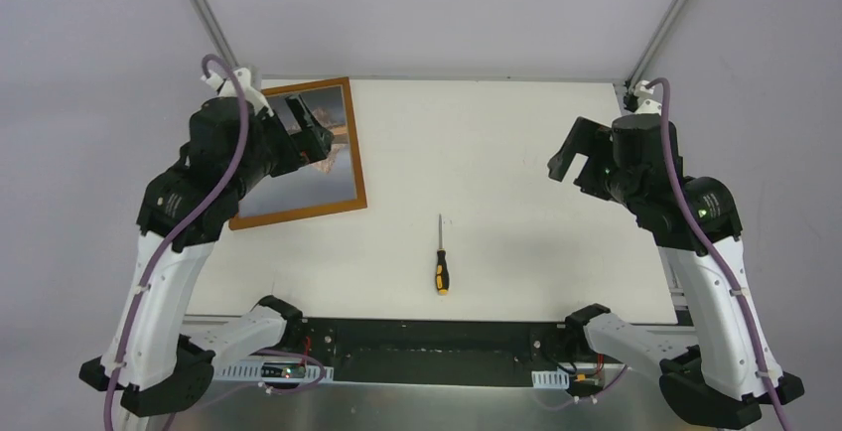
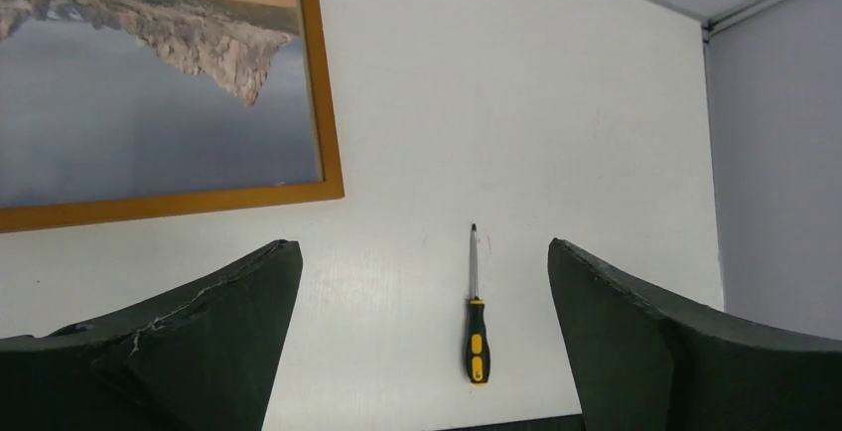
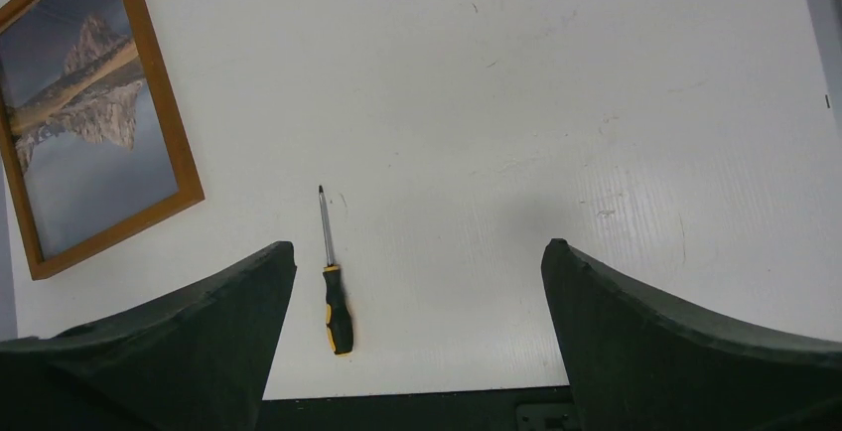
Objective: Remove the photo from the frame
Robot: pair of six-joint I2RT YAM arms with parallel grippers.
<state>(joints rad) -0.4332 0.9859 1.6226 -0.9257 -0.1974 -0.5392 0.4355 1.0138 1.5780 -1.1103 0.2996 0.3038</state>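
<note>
The frame [image 1: 355, 158] is a thin orange-brown wooden rectangle lying flat at the table's back left, and it also shows in the left wrist view [image 2: 322, 113] and the right wrist view [image 3: 165, 128]. Inside it sits the photo [image 1: 320, 189] [image 2: 149, 113] [image 3: 81, 143], a mountain mirrored in a lake under grey-blue sky. My left gripper [image 1: 313, 133] [image 2: 422, 252] hovers open above the frame, its arm hiding the frame's left part. My right gripper [image 1: 571, 153] [image 3: 417, 247] hangs open above the table's right side, holding nothing.
A screwdriver [image 1: 441, 267] [image 2: 477, 337] [image 3: 336, 307] with a black and yellow handle lies near the front middle of the white table [image 1: 516, 213], tip pointing away from the arms. Grey walls and metal rails bound the table's back and sides.
</note>
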